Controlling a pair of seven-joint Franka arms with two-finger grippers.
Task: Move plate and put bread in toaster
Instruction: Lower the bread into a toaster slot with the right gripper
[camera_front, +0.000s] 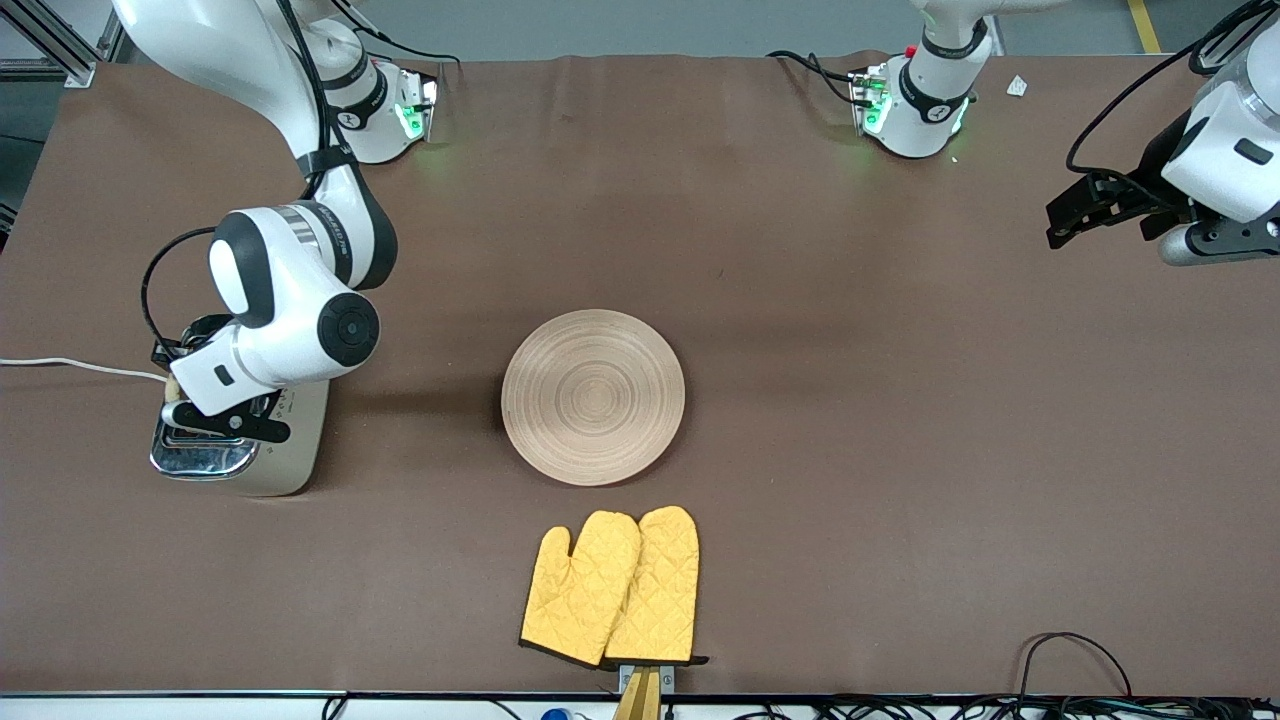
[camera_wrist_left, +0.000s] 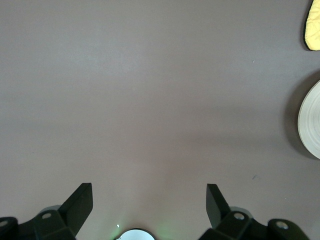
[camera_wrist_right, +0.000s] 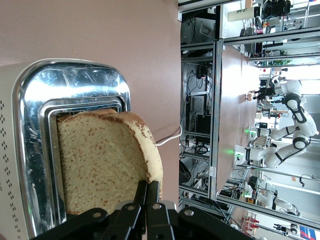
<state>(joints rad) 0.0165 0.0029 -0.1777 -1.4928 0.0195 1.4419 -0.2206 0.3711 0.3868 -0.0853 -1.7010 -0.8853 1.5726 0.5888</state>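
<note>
The cream toaster with its chrome top stands at the right arm's end of the table. The speckled bread stands upright, part way down in one slot, and only a tan corner peeks out in the front view. My right gripper is shut over the toaster, fingertips together against the slice's crust edge. The round wooden plate lies bare at mid-table; its rim also shows in the left wrist view. My left gripper waits open with nothing in it above bare table at the left arm's end.
A pair of yellow oven mitts lies between the plate and the table's front edge; one tip shows in the left wrist view. The toaster's white cord trails off the table's end. Brown cloth covers the table.
</note>
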